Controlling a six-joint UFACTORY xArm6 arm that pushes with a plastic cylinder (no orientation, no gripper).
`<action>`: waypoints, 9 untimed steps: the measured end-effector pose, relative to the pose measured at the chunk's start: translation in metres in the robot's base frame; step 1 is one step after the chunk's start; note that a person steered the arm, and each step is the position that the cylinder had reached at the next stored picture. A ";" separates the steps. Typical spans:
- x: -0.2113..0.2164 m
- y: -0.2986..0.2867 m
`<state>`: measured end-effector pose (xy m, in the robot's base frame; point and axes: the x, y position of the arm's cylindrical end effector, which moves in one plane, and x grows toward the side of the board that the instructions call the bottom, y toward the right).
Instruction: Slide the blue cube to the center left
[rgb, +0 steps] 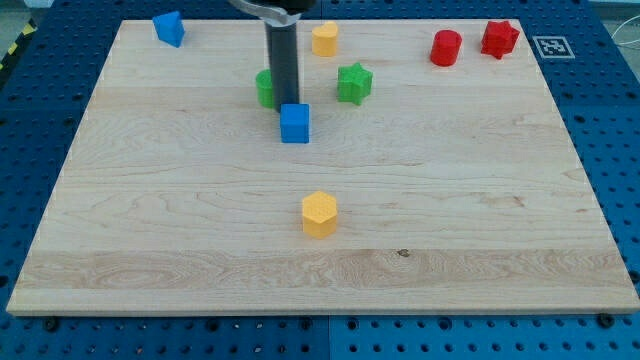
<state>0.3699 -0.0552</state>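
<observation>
Where my tip (288, 105) stands, blue cube (295, 123) touches.

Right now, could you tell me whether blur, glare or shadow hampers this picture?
Camera view: evenly lit, no glare on the board; soft short shadows only. The blue cube is sharp, my tip touching its top edge; the rod partly hides a green block.
</observation>
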 end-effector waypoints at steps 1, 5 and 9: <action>-0.010 0.011; 0.037 0.081; 0.058 -0.041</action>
<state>0.4283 -0.0964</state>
